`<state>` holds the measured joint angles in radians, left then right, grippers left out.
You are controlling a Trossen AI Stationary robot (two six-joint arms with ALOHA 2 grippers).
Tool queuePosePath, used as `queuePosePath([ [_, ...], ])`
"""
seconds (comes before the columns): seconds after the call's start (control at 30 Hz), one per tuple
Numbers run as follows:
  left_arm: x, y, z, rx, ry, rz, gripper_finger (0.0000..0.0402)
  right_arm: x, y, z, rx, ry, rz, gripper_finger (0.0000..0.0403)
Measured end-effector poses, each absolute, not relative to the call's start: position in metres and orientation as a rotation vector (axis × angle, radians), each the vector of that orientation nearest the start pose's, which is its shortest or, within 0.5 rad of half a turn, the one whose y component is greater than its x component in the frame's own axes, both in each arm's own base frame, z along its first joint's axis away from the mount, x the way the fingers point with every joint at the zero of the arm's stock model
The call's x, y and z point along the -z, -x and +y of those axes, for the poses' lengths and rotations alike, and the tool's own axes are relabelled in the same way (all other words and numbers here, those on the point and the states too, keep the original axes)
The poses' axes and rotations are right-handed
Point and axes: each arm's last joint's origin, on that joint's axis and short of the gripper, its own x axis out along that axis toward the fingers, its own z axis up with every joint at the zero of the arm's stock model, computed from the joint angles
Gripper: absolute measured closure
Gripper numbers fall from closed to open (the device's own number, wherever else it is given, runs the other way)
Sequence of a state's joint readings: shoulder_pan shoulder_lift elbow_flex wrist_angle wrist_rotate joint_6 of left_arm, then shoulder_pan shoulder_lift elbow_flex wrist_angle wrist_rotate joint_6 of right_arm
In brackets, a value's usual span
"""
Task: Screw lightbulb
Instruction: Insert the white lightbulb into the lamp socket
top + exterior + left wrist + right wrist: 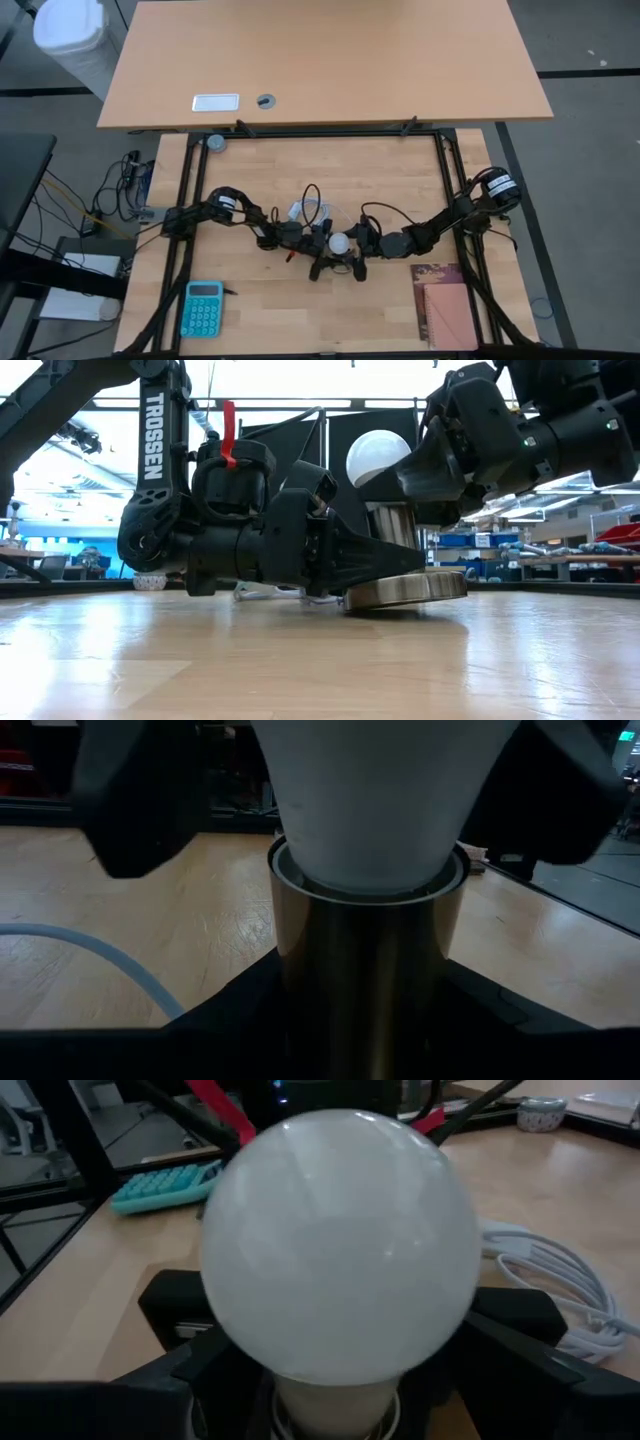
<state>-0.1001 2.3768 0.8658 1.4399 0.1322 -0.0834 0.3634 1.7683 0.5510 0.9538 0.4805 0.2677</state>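
Left tool (pixel 400 565): low on the tabletop (pixel 300 660), fingers closed on the brass socket (pixel 365 970) at its lower part, just above the flat round base (pixel 405 590).
Socket: upright cylinder between the left tool's fingers; the base is tilted, one edge lifted off the tabletop.
Bulb (pixel 338 1245): white globe directly above the left tool, its narrow end seated in the socket's mouth; globe up.
Right tool (pixel 352 240): at globe height, opposite the left tool; dark fingers (pixel 515 1315) flank the bulb on both sides. Whether they touch the glass cannot be told.
Cable (pixel 555 1285): white, coiled, on the tabletop just beyond the bulb from the right tool.
Calculator (pixel 203 308): teal, well apart from both tools, towards the tabletop's near left corner.
Booklet (pixel 445 305): reddish, flat, near the right arm.
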Motion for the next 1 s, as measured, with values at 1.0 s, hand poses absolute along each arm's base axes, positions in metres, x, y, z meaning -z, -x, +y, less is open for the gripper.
queuePosePath([
  [1.0,-0.0385,-0.3789,-0.0420,0.231,0.084,0.081,0.0203,-0.1294,-0.2886,0.0936,0.154,-0.144,0.218,0.0111],
])
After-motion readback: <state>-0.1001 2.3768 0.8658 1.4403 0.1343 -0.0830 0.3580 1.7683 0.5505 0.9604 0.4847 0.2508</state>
